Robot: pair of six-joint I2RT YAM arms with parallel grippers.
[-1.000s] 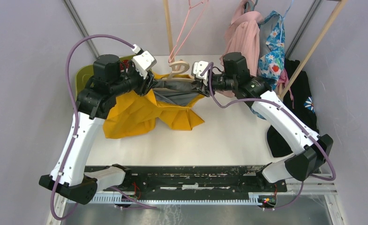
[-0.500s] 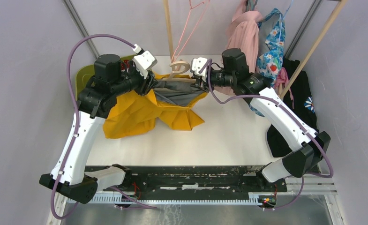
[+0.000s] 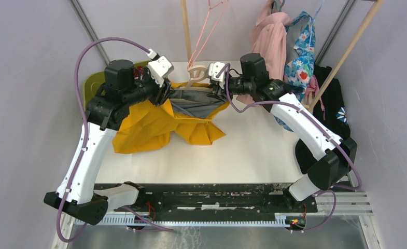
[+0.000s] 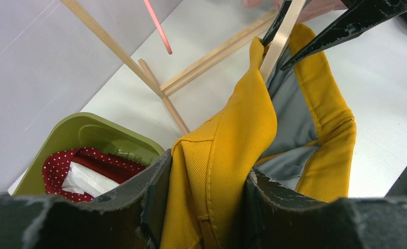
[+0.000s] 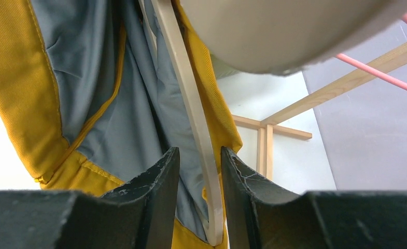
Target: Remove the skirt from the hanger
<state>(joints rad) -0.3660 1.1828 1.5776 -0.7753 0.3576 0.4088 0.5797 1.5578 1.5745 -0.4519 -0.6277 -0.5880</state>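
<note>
Here the hanger [image 3: 193, 73] spans left–right — skirt [image 3: 149, 124] trailing nearward

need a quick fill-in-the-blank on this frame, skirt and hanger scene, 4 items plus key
1. The left fingers pinch the skirt by its ____ outer fabric.
2. The skirt's lining is ____.
3. The wooden ____ runs between the right fingers.
4. The green bin holds a red cloth with white ____.
Missing words: yellow; grey; hanger; dots.
</note>
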